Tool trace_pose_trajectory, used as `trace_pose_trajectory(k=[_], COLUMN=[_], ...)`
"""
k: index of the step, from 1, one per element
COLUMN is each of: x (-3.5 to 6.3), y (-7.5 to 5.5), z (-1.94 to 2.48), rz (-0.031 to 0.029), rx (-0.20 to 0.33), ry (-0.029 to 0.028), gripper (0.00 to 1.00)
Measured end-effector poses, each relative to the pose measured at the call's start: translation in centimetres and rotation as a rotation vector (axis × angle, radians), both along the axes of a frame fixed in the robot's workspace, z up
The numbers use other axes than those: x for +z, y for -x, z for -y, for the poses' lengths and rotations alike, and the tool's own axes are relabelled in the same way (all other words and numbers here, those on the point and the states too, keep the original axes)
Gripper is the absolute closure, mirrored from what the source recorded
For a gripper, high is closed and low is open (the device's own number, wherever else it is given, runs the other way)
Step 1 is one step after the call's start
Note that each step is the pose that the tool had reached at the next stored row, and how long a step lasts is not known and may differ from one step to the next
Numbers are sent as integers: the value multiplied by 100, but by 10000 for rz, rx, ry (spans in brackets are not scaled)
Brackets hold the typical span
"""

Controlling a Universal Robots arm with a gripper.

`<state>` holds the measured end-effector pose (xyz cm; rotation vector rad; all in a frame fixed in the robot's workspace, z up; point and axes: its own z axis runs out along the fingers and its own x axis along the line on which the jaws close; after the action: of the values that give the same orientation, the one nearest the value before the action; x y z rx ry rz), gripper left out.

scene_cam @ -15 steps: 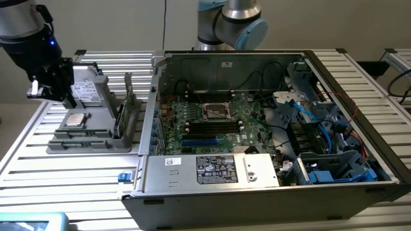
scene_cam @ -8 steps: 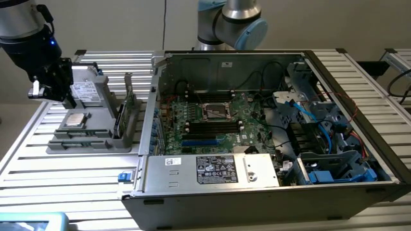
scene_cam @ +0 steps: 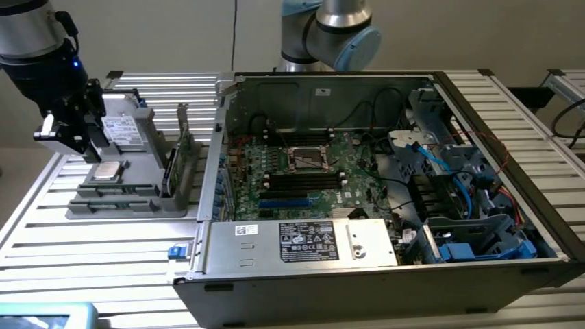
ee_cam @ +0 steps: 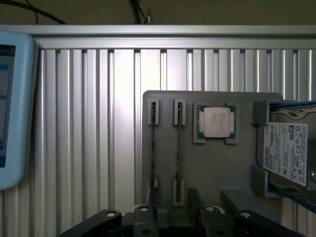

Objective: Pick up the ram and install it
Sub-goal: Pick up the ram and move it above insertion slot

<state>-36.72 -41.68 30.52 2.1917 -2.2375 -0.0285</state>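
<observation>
Slatted table (scene_cam: 55,253), thin ram (scene_cam: 188,161), seemingly edge-up

A black open computer case (scene_cam: 366,295) stands on the ribbed aluminium counter (scene_cam: 82,253). A grey plastic tray (scene_cam: 128,204) lies at its nine o'clock.

A plain beige wall (scene_cam: 155,34) is standing behind a table (scene_cam: 92,274) made of ribbed metal slats. Soft light is glaring off the slats, brightest on the middle strips seen in the wrist view. A thin dark cable (scene_cam: 235,27) is hanging down the wall.
</observation>
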Motion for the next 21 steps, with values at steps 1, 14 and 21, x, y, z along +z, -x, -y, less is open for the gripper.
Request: trace_pose_trajectory(k=[1, 14, 21], x=[-12, -121, -247], y=[3, 88, 132], z=[0, 3, 4], rz=[-57, 337, 356], rx=[0, -12, -15], ry=[-1, 493, 494], gripper=[58, 58, 58])
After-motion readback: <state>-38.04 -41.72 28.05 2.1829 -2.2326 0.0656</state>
